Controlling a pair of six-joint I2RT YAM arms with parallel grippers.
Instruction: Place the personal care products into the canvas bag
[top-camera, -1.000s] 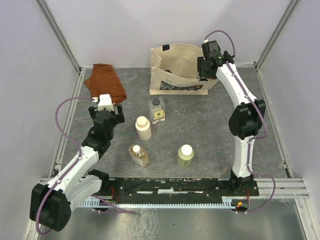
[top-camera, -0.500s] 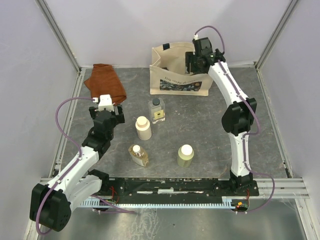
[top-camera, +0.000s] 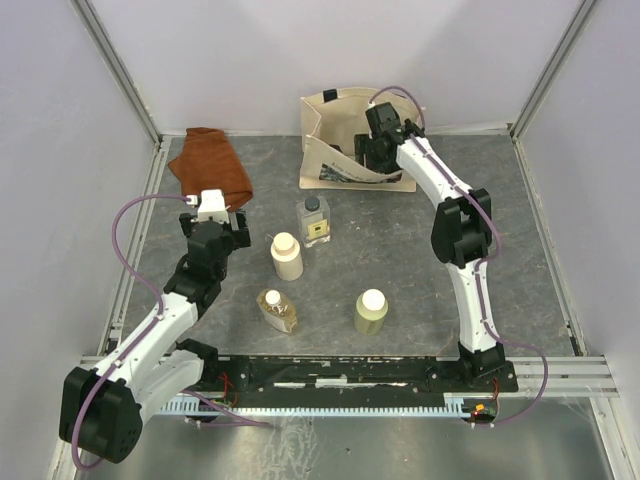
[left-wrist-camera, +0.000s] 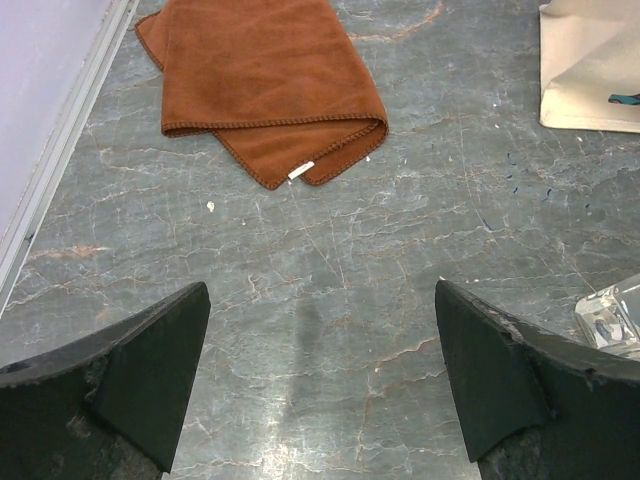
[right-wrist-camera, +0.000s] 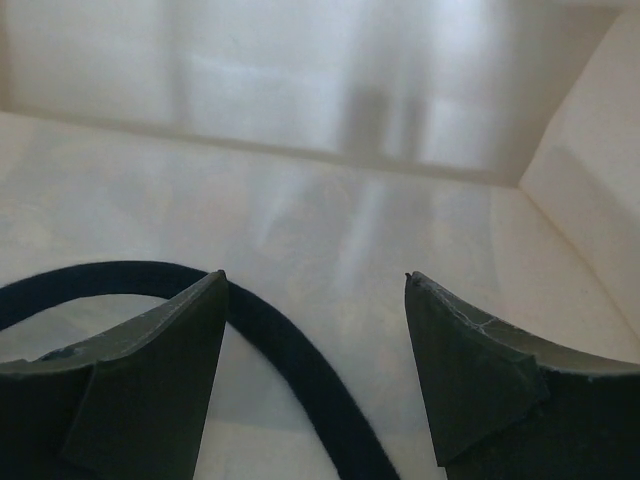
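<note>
The canvas bag (top-camera: 330, 150) stands at the back, tilted, its printed panel facing front. My right gripper (top-camera: 372, 148) is inside its mouth, open and empty; the right wrist view shows the bag's pale inner wall (right-wrist-camera: 330, 200) and a dark strap (right-wrist-camera: 290, 360) between the fingers. On the table are the cream cylinder (top-camera: 287, 256), the clear square bottle (top-camera: 314, 220), the amber flat bottle (top-camera: 277, 311) and the olive-green cylinder (top-camera: 371, 312). My left gripper (top-camera: 236, 226) is open and empty, left of the cream cylinder. A corner of the clear square bottle shows in the left wrist view (left-wrist-camera: 612, 318).
A rust-brown folded cloth (top-camera: 210, 165) lies at the back left, also in the left wrist view (left-wrist-camera: 265, 75). Metal frame rails (top-camera: 130, 260) border the table on both sides. A corner of the bag (left-wrist-camera: 590, 70) shows at the upper right of the left wrist view.
My right gripper has moved left and down from the bag's right rim into its mouth, and the bag has tilted. The left arm and the bottles have not moved.
</note>
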